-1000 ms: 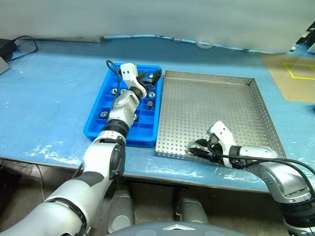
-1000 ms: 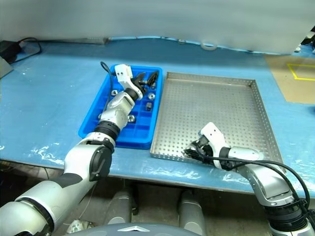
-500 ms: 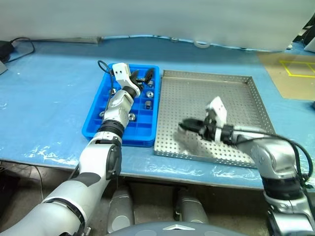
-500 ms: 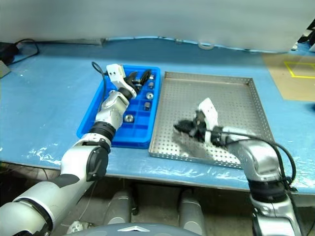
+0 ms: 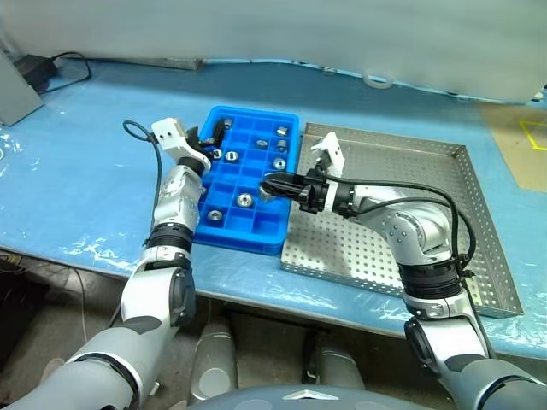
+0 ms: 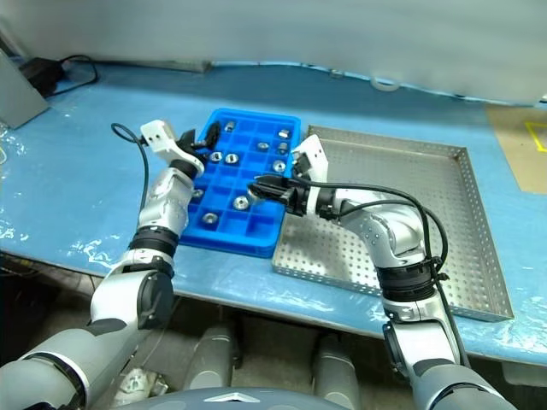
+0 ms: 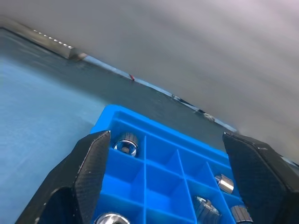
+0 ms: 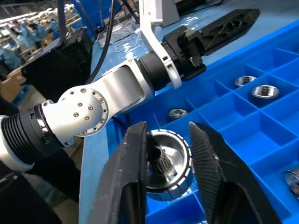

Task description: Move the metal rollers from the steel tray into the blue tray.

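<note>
The right pincer (image 8: 167,173) is closed on one metal roller (image 8: 167,168), its two black fingers (image 8: 133,177) pressing the roller's rim from either side, with the centre hole facing the camera. In the head view this pincer (image 5: 272,184) hangs over the right-hand columns of the blue tray (image 5: 224,231), near the middle of the frame. The left pincer (image 7: 166,154) stands wide open and holds nothing; it sits at the tray's upper left corner (image 5: 208,137).

To do this step well, I judge the roller should be brought straight above an unfilled compartment, lowered until it is just inside the cell walls, and only then let go, so it cannot bounce onto a neighbour or tip over a divider. The left pincer is well apart from the drop point, so it should not be in the way.

Count: one roller in the grip; about ten rollers (image 5: 244,200) lying in separate compartments of the blue tray, though the arm may hide more. The steel tray (image 5: 479,201), at the right of the frame on the blue tabletop (image 5: 77,171), shows no rollers on its perforated floor. One blue tray, one steel tray, two pincers.
</note>
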Controlling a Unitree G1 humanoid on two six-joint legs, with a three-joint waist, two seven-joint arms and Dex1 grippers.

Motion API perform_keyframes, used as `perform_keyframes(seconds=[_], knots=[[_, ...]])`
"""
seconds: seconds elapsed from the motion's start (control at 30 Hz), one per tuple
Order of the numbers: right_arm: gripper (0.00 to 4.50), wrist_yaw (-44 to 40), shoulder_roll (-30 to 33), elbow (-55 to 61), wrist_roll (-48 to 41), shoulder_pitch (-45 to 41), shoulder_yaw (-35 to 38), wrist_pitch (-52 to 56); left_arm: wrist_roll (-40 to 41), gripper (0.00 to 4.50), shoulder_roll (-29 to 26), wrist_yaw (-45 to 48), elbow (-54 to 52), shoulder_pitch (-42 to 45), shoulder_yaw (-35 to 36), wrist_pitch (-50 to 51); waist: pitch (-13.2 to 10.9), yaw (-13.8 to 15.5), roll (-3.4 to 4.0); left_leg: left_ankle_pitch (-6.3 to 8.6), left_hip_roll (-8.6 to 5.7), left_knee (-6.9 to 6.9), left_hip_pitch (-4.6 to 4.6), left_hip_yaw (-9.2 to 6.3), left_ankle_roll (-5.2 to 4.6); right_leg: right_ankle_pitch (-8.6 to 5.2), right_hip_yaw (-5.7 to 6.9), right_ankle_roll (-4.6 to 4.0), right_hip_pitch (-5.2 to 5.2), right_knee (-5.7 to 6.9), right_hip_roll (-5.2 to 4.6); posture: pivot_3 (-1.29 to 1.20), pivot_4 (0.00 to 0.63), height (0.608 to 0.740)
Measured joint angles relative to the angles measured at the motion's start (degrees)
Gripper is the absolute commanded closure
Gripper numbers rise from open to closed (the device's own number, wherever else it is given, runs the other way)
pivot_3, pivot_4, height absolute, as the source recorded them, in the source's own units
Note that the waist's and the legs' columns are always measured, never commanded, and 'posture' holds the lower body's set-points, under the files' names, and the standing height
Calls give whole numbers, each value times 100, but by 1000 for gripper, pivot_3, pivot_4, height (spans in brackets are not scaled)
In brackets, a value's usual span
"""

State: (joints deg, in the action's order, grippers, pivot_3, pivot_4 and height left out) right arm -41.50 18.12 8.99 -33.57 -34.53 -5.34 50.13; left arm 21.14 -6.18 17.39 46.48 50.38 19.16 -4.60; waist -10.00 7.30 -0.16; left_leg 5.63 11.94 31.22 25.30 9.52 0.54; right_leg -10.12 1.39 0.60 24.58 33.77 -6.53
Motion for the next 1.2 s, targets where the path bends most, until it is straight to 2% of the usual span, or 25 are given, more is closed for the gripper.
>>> perform_keyframes(seconds=[0.1,0.33,0.47,0.57,0.7,0.77,0.8,0.87,1.0,1.13,1.2], knots=[[1204,-80,39,-40,87,4,-157,-46,1,279,-1,-38,-229,-21,-54,83,0,-1,0,-5,1,-5,-2,-4,9,0,-1,1,0,1,2,50,150,740],[1204,60,250,-170,117,6,265,-219,0,279,-7,-5,-193,19,-82,151,0,-6,0,-9,-1,-6,-1,-4,14,0,-4,3,2,0,3,-2,150,740],[1204,650,134,-272,217,43,790,-509,-67,279,20,293,-117,139,-279,154,0,-11,-1,-10,-2,-6,0,-3,16,0,-5,3,5,1,3,-36,150,740],[1204,1205,-22,-436,308,120,1214,-669,-149,279,-11,1109,-274,72,-745,247,0,-16,-1,-10,-4,-7,1,0,16,0,-5,2,7,0,2,-34,150,740],[1204,1395,-78,-398,362,430,1217,-718,-530,279,-347,2355,-696,-404,-1585,244,0,-68,0,-9,2,-18,-2,11,14,-1,-5,1,26,-1,12,-13,150,740],[893,1559,-31,-395,636,581,1073,-843,-563,0,-475,2767,-874,-685,-1763,320,0,-113,0,-12,5,-22,0,12,18,-1,-4,1,31,0,14,4,150,740],[712,1615,-20,-353,725,709,1035,-871,-543,0,-531,2959,-1066,-834,-1832,429,0,-121,0,-12,6,-24,1,12,19,-1,-5,1,32,0,14,5,150,740],[103,1659,-36,-91,735,1133,1018,-861,-436,0,-684,3382,-1657,-1188,-1983,701,0,-124,0,-11,6,-27,2,15,17,-3,-7,-3,37,-1,13,0,150,740],[45,1973,-67,108,1015,1280,906,-957,-275,0,-961,3787,-2094,-1311,-1991,1108,0,-178,1,-13,7,-27,-11,28,21,-2,-11,-4,42,12,13,49,150,740],[45,1966,82,41,1441,1428,801,-1551,-446,0,-1186,4058,-2356,-1558,-2176,876,3,-175,6,-13,6,-34,-19,32,23,-23,-17,32,40,10,12,21,150,740],[45,1954,17,-4,1541,1540,761,-1743,-504,0,-1184,4012,-2496,-1759,-2226,871,3,-187,6,-13,11,-38,-15,34,23,-13,-17,15,47,7,15,22,150,740]])
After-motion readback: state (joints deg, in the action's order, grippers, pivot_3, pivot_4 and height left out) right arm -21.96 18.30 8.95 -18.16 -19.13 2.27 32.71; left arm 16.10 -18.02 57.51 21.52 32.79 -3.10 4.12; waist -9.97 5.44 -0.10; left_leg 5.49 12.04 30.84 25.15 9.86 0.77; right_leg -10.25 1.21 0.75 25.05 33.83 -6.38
